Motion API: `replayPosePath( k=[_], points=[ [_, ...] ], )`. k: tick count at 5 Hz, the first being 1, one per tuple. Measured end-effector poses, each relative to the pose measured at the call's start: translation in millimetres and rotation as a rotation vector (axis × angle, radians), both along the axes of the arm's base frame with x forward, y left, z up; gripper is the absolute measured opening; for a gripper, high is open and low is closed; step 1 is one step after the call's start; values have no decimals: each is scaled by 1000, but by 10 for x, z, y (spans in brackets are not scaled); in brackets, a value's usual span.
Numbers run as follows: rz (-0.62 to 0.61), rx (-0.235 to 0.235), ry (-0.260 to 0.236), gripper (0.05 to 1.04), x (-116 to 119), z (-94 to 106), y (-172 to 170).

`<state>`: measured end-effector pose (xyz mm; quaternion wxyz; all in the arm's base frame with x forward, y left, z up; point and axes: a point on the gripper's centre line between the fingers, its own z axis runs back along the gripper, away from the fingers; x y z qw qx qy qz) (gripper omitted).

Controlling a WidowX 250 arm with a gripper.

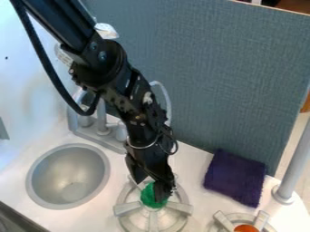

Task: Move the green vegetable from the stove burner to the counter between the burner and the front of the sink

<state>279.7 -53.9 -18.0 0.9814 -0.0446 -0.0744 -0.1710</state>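
Nearest us, an orange thing point(245, 228) sat amid the prongs of the right burner point(261, 219). The green thing point(146, 195) was at the middle of the left burner point(126, 208), with the gripper point(151, 190) down against it; we could not tell whether the claw had clasped it or was loose. Working well there meant, we judged, moving gently and straight, clear of the prongs. On the white counter point(196, 204) we saw a round sink point(70, 174), a tap point(102, 120) and a purple cloth point(236, 176) near the blue-grey panel point(218, 77); pale floor point(296, 136) showed beyond.
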Motion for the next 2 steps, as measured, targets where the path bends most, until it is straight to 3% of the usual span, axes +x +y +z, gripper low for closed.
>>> replayPosePath(
  k=[1, 2],
  points=[
    [0, 3, 21, 1001, -25, -63, 3],
    [-15, 18, 11, 1000, -10, -118, 31]
  ],
)
